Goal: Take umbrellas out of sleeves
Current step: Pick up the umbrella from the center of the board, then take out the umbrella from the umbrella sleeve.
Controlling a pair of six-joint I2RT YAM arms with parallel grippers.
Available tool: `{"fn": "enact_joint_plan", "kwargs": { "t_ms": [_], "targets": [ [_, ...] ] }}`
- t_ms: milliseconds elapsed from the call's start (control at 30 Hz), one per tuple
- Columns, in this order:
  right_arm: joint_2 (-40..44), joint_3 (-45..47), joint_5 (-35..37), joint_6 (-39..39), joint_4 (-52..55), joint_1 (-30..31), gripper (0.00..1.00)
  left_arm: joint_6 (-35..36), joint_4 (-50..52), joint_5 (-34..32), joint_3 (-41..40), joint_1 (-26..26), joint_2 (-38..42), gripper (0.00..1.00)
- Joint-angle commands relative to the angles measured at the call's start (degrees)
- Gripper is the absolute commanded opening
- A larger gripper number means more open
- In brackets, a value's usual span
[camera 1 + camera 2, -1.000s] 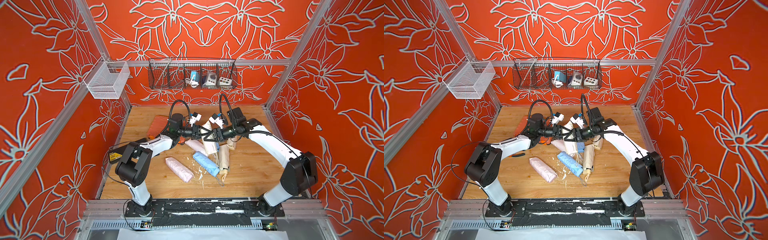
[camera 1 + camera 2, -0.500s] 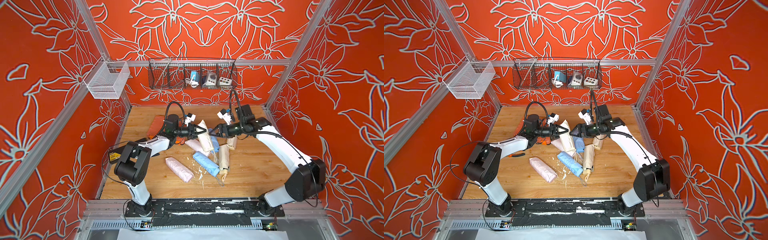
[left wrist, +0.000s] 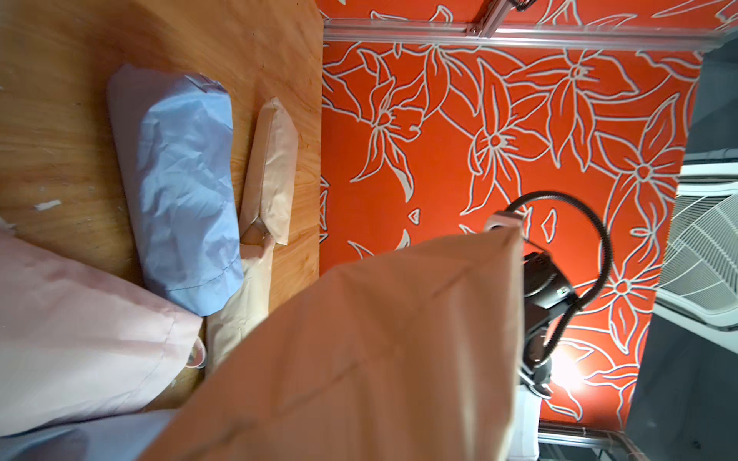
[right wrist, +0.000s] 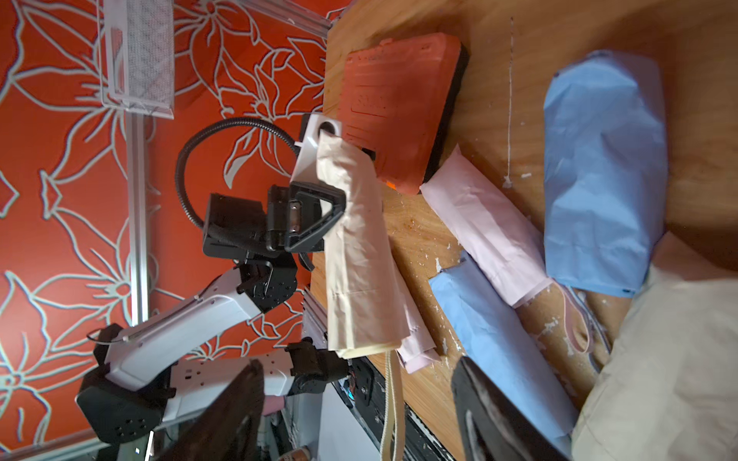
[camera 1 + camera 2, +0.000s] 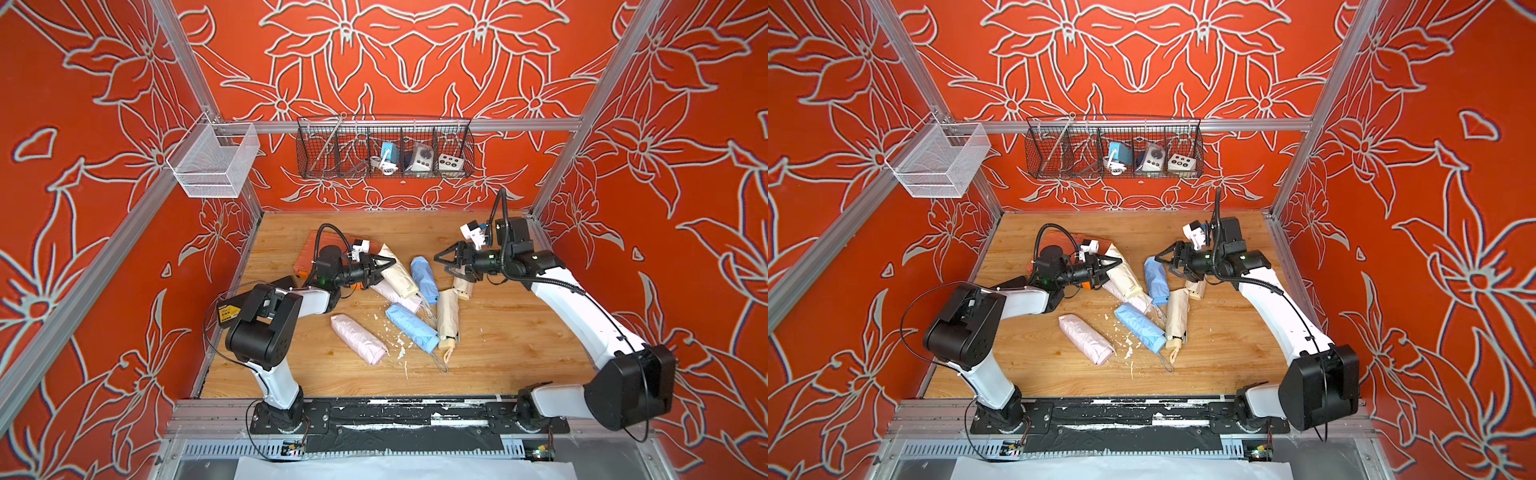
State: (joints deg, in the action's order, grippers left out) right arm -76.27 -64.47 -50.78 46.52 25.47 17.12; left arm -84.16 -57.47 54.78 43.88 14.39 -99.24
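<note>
The wooden table carries everything. At its far left side lies the orange tool case, flat, with the left arm reaching over it.

The umbrellas and sleeves lie in a loose cluster near the middle of the table.
- **Pink umbrella**: it lies alone, nearest the front. Its long axis runs from far-left to near-right.
- **Light blue sleeve**: it lies just beside the pink umbrella and almost parallel to it. A cord loop trails from its near end.
- **Cream umbrella**: it points nearly straight at the front edge, with its handle at the near end.
- **Second light blue sleeve**: it lies farther back and also runs front to back.
- **Pink sleeve**: it slants across, partly covered.

The cream sleeve is the one in hand. Its pointed closed end aims toward the back wall. Its open end slants to the near right and lies over the pink sleeve.

The left gripper is clamped on the upper part of the cream sleeve from the left side. In the right wrist view a strap hangs from the open end. An umbrella is probably inside, but the fabric hides it.

The right gripper hangs well apart to the right. Its jaws are spread wide with nothing between them.

White flecks dot the wood between the pink umbrella and the light blue sleeve.
</note>
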Motion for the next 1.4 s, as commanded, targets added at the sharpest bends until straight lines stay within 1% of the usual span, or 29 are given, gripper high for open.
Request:
{"fn": "enact_joint_plan", "kwargs": {
  "t_ms": [0,133,233,333,433,500,567,733,933,1133,1367],
  "targets": [
    [2.9,4.9,2.5,8.9,-6.8,2.8,0.72,-7.4,-12.2,-2.8,-0.4,0.0,0.4,0.33],
    [3.8,7.9,4.1,11.4,-10.1,5.8,0.69,-9.2,-13.7,-5.0,-2.2,-0.1,1.6,0.32],
    [4.3,8.9,5.3,13.9,-13.1,7.7,0.66,-8.6,-13.6,-6.6,-3.5,-0.1,3.0,0.32],
    [4.9,9.6,6.9,17.1,-15.2,8.7,0.6,-7.6,-12.9,-7.4,-4.2,-0.1,4.0,0.32],
    [6.2,12.5,9.2,22.6,-20.5,9.7,0.54,-8.1,-13.9,-8.4,-5.0,-0.1,4.4,0.32],
    [6.5,14.9,9.9,26.7,-25.0,10.5,0.53,-9.7,-16.4,-9.8,-6.1,-0.1,4.5,0.32],
    [6.2,15.9,10.1,28.6,-26.8,11.1,0.53,-11.2,-18.7,-10.9,-6.8,-0.1,4.4,0.32],
    [4.5,15.0,10.6,29.3,-27.9,12.3,0.53,-11.5,-19.3,-11.0,-7.1,0.0,4.5,0.32],
    [0.5,12.6,10.5,29.5,-30.0,13.8,0.53,-11.6,-19.8,-10.8,-7.3,0.0,4.7,0.32],
    [-2.3,11.4,11.5,30.8,-33.4,14.2,0.52,-11.5,-19.7,-10.5,-7.5,0.0,5.2,0.32],
    [-5.0,9.1,11.4,31.4,-34.0,15.0,0.51,-11.6,-20.3,-10.5,-8.2,0.0,5.1,0.32]
  ]
}}
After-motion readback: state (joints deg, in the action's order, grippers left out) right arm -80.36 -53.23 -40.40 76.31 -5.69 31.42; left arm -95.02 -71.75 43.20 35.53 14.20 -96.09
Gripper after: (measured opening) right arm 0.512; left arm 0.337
